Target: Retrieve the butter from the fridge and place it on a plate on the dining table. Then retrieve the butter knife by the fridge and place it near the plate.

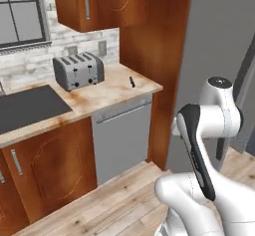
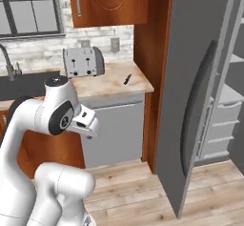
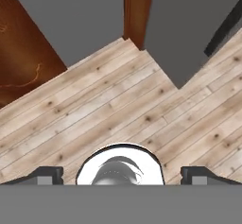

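Standing ajar, fridge point(image 2: 200, 101); butter unseen, apparently not yet fetched. Knife point(image 1: 132, 81) lies near counter's point(image 1: 99, 98) right edge beside fridge. Gripper point(image 3: 121, 176) jaws wide apart, empty, above floor. Both deliveries remain.

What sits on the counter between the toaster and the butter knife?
Nothing: in both base views the marbled counter is bare between the toaster and the butter knife near its right end.

The arm point(image 1: 209, 150) is glossy white with rounded, thick links. A dark band runs along one link, and the joints carry round dark grey caps. The gripper point(image 3: 121, 176) has two small dark finger tips point(image 3: 45, 176) with lighter grey faces.
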Tool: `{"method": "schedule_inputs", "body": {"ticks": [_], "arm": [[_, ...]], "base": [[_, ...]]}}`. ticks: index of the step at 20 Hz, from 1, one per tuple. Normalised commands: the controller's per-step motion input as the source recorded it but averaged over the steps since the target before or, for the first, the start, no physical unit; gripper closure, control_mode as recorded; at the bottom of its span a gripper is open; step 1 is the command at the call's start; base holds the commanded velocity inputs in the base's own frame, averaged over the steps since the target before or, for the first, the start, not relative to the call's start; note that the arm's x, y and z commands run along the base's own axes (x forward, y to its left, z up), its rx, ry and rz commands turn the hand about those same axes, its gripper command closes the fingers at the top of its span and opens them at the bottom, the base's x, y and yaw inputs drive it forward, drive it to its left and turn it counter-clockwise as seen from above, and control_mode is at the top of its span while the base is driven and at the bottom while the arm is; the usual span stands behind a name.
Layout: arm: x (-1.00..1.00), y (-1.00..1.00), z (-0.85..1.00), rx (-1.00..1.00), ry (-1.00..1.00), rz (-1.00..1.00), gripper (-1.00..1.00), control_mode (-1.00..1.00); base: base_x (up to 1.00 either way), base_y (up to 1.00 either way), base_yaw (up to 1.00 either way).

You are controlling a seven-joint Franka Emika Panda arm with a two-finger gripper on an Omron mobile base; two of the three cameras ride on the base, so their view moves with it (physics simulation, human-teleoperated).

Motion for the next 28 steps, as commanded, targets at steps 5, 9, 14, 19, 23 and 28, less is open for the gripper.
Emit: {"method": "schedule_inputs", "body": {"ticks": [5, 9, 14, 19, 23, 28], "arm": [[0.0, 0.0, 0.0, 0.0, 0.0, 0.0, -1.0, 1.0], [0.0, 0.0, 0.0, 0.0, 0.0, 0.0, -1.0, 1.0], [0.0, 0.0, 0.0, 0.0, 0.0, 0.0, -1.0, 1.0], [0.0, 0.0, 0.0, 0.0, 0.0, 0.0, -1.0, 1.0], [0.0, 0.0, 0.0, 0.0, 0.0, 0.0, -1.0, 1.0], [0.0, 0.0, 0.0, 0.0, 0.0, 0.0, -1.0, 1.0]], "base": [[0.97, 0.4, -0.27], [0.66, 0.64, -0.36], [0.88, 0.41, -0.23], [0.81, -0.18, 0.04], [0.2, -0.61, 0.22], [0.33, -0.08, 0.12]]}}
